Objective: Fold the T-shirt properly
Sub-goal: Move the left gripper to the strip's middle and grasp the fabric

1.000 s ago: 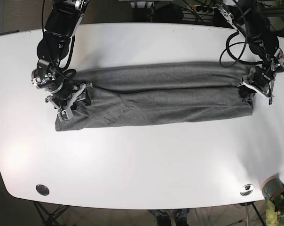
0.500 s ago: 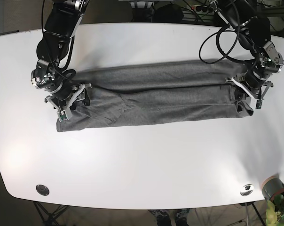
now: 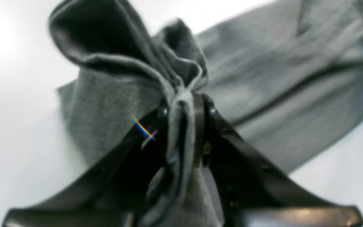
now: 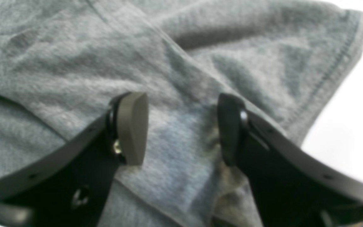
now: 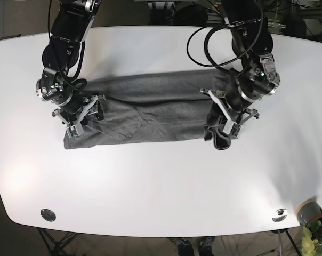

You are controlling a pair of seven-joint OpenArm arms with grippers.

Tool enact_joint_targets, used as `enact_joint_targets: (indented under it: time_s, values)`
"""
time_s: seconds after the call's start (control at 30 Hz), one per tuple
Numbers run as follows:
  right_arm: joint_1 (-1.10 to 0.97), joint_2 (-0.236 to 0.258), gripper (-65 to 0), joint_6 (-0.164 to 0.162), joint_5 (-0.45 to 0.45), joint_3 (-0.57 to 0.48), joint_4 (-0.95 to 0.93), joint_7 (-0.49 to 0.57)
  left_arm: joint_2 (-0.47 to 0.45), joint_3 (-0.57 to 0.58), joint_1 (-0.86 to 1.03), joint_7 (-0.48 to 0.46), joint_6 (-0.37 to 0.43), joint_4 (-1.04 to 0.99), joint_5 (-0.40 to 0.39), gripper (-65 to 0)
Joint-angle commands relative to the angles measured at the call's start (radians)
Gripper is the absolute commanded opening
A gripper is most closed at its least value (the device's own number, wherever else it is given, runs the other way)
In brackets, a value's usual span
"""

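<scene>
So the grey T-shirt [image 5: 150,114] is lying as a long folded strip across the white tabletop [image 5: 161,181], running side to side. The left end effector [image 3: 184,126] is pinched tight on a bunched-up bit of the shirt's end, you can see the fabric squeezed between the two pads in the left wrist view, with a loose fold puffing up above it. In the base view that arm sits over the strip with the gathered end hanging dark under it. The right end effector [image 4: 181,129] is at the other end of the shirt, pads spread apart with fabric lying flat between them, hemmed edge just beside it, not gripping anything
</scene>
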Motion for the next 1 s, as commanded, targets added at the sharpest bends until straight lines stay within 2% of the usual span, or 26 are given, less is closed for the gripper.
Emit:
enact_joint_targets:
  time_s: [0.0,0.33,0.47,0.5,0.7,0.73,0.8,0.97]
  values:
    - [0.021,0.011,-31.4,0.001,0.014,0.002,0.017,0.021,0.018,0.029,-0.034,-0.025,0.032,0.004,-0.025,-61.0]
    - [0.019,0.011,-31.4,0.001,0.016,0.002,0.017,0.021,0.03,0.15,-0.071,-0.027,0.096,-0.099,-0.026,-60.8]
    - [0.019,0.011,-31.4,0.001,0.016,0.002,0.019,0.021,0.029,0.162,-0.072,-0.027,0.122,-0.107,-0.025,-60.0]
    - [0.019,0.011,-31.4,0.001,0.016,0.002,0.019,0.021,0.029,0.164,-0.074,-0.027,0.128,-0.107,-0.025,-58.6]
    - [0.019,0.011,-31.4,0.001,0.016,0.002,0.022,0.019,0.023,0.259,-0.074,-0.027,0.139,-0.107,-0.025,-30.4]
    - [0.019,0.011,-31.4,0.001,0.016,0.002,0.022,0.019,0.023,0.265,-0.074,-0.027,0.141,-0.105,-0.025,-27.9]
    - [0.019,0.011,-31.4,0.001,0.016,0.002,0.024,0.019,0.023,0.282,-0.074,-0.027,0.161,-0.099,-0.025,-25.8]
    - [0.019,0.011,-31.4,0.001,0.016,0.002,0.025,0.019,-0.012,0.372,-0.084,-0.027,0.188,-0.022,-0.025,-25.8]
